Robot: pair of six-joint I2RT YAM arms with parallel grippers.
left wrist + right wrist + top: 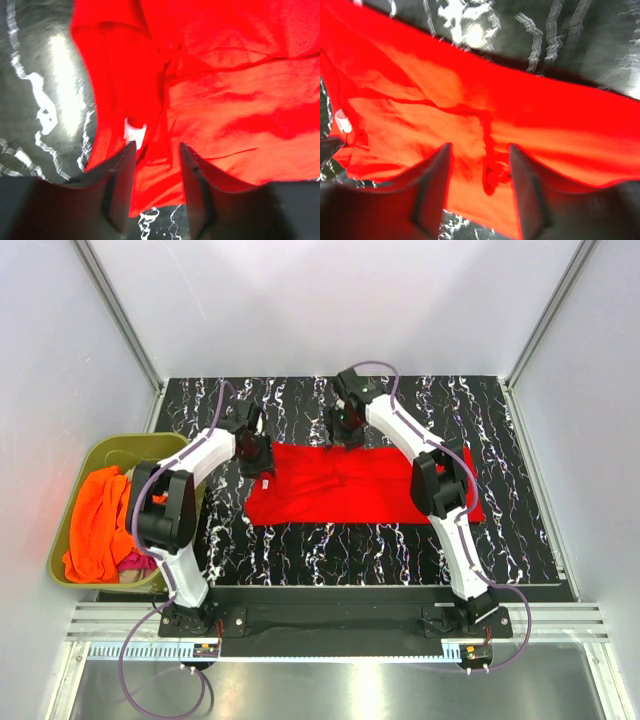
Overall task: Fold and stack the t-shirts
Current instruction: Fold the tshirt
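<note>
The red t-shirt (350,485) is lying flat across the middle of the frame in the overhead view, already doubled into a long band running left to right. Its white neck label (134,131) is poking out at the left end. My guess is it's mid-fold, with at least one more fold across the length to go before it can be stacked.

Both arms are working the far side of the shirt. The left gripper (255,455) is hovering over the left end, right by the label. Its wrist camera is showing the fingers apart, straddling a ridge of cloth rather than pinching it. The right gripper (343,430) is sitting over the top edge near the centre, jaws also spread, with a crease and bunched fabric underneath. I'm reading that spacing as two hands set up to handle one long edge evenly so the band isn't skewing.

The rest of the laundry is waiting at the left edge in an olive-green tub (62,530): an orange shirt (95,525) on top and a bit of magenta one (135,562) peeking out below.

The table (350,550) is black with white marble veining and looks smooth, so cloth will probably be sliding easily on it. Plain white walls and aluminium posts are boxing it all in.
</note>
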